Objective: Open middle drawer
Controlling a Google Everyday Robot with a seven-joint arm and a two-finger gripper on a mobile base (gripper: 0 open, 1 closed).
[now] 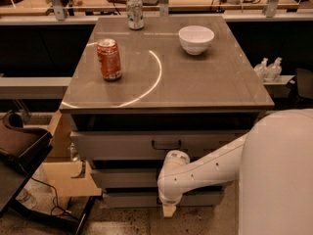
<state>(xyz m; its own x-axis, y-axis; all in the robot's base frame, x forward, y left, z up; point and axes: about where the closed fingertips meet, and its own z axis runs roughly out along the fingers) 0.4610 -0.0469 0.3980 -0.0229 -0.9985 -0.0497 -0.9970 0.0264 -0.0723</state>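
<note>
Gripper (168, 210): down low at the foot of the cabinet (195, 84), pointing at the floor, just in front of the lowest drawer (129, 199). Released or clenched, I can't tell.
Arm (210, 166): white, reaching in from the right, with its wrist right across the drawer fronts.
Middle drawer (122, 178): second of three, grey front, directly under the top drawer. Its centre is hidden behind the wrist.
Top drawer (112, 145): dark loop handle at centre, in plain sight above the wrist.
Red can (109, 58): upright on the left of the cabinet top, label can't be read.
Green-and-white can (135, 12): upright at the back edge, no writing legible.
White bowl (196, 38): back right, well apart from both cans.
</note>
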